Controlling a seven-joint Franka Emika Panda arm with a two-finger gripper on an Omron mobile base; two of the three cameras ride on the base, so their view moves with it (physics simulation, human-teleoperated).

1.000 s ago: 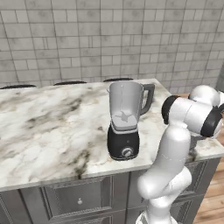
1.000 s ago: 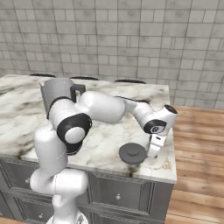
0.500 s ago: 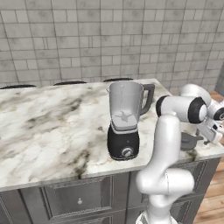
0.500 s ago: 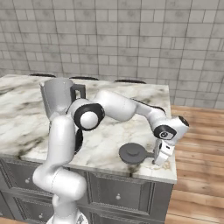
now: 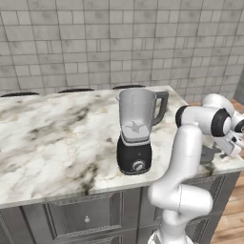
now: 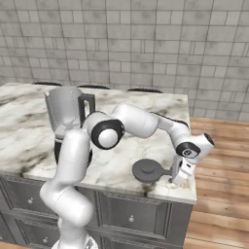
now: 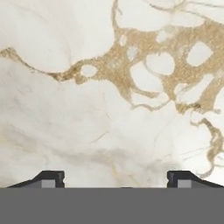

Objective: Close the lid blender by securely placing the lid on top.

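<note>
Right base view: the lid [image 6: 147,169], a dark grey round disc with a small raised centre knob, lay flat on the marble counter [image 6: 121,165] near its front right corner. The gripper [image 6: 176,179] stood just beside the lid on its right, low over the counter's front edge, pointing down; whether it touched the lid could not be told. The blender [image 6: 65,116] stood well apart at the left of the counter, jar uncovered, dark handle facing right, partly behind the white arm.

Left base view: blender [image 5: 136,135] upright on the counter [image 5: 52,143], with black rounded base, silver dial at front and translucent grey jar open at the top. A dark edge of the lid [image 5: 208,154] showed behind the arm at the counter's right end.

Hand view: two dark fingertips [image 7: 51,178] rose at the bottom corners, spread wide apart with nothing between them, above bare white marble veined in tan.
</note>
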